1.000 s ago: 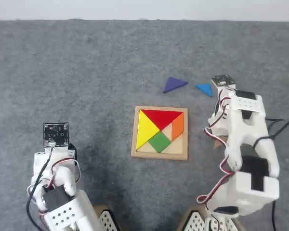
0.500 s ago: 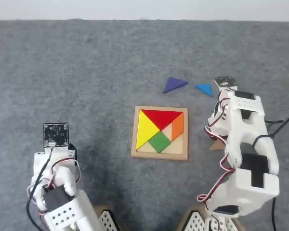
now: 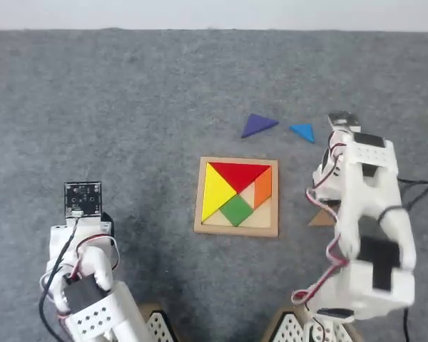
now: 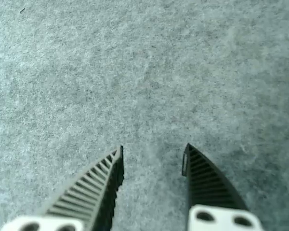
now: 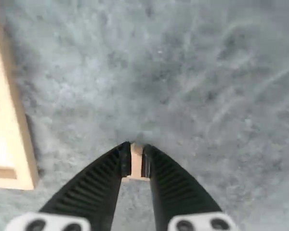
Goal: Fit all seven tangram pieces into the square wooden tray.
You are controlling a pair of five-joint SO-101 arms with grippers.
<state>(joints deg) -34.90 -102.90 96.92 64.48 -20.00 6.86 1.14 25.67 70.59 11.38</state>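
1. Four coloured pieces lie flat in the square wooden tray. A large red triangle runs along the far edge. A large yellow triangle fills the side away from my right arm. A green square stands on its corner below where those two meet, and an orange parallelogram sits against the rim nearest my right arm.
2. Bare pale wood of the tray floor shows in a small gap between the red, green and orange pieces, and in a strip along the near edge.
3. The tray has a raised, smooth, light-wood rim and rests on a grey, fuzzy mat.
4. My right gripper is clamped on a thin pale wooden piece. The piece is held flat between my ribbed black fingers, low over the mat; I cannot tell whether it touches.
5. In the high view a tan corner of that piece pokes out beside my right arm, near the tray but apart from it.
6. Two flat triangles lie on the mat beyond the tray, a purple triangle and a smaller blue triangle, near each other but not touching.
7. My left gripper hangs over bare mat well apart from the tray, its serrated fingers parted with nothing between them.
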